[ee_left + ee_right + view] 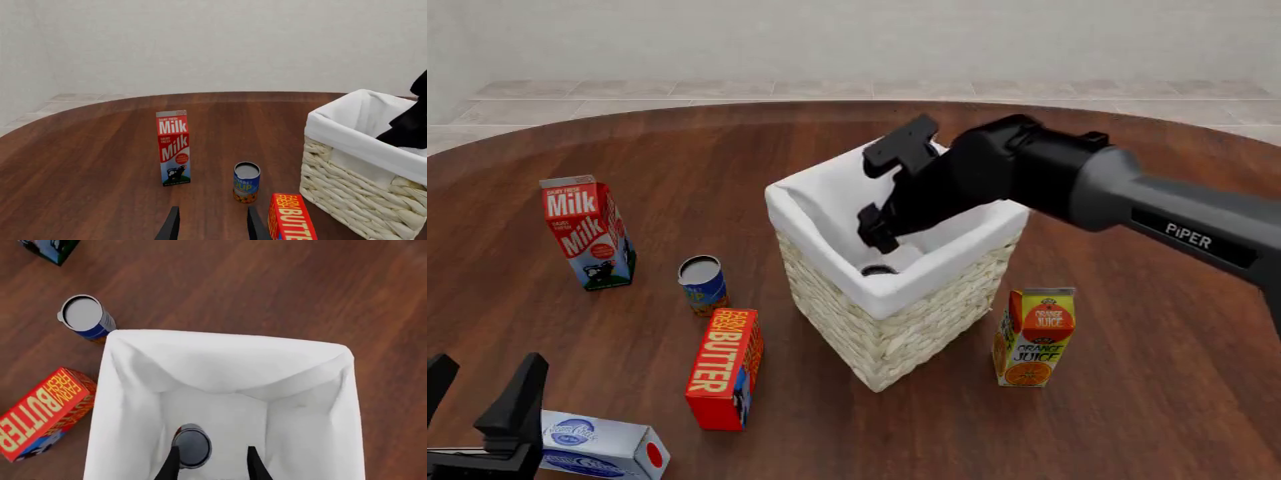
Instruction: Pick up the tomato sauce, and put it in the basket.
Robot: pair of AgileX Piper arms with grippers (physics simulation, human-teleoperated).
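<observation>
Inside basket (133, 390): tomato sauce (192, 446), walls close.

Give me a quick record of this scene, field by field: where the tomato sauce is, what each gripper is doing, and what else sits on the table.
tomato sauce: inside the basket, on its floor, silver top up
basket: upright at mid-table, white lining over the rim
right gripper: open, above the basket's opening, fingers either side of the can's top, not gripping
left gripper: open, empty, near table edge
milk carton: upright, far left
blue-labelled can: upright, left of the basket
butter box: beside the basket's near-left corner
orange juice carton: upright, right of the basket
white and blue box: lying by the left gripper
</observation>
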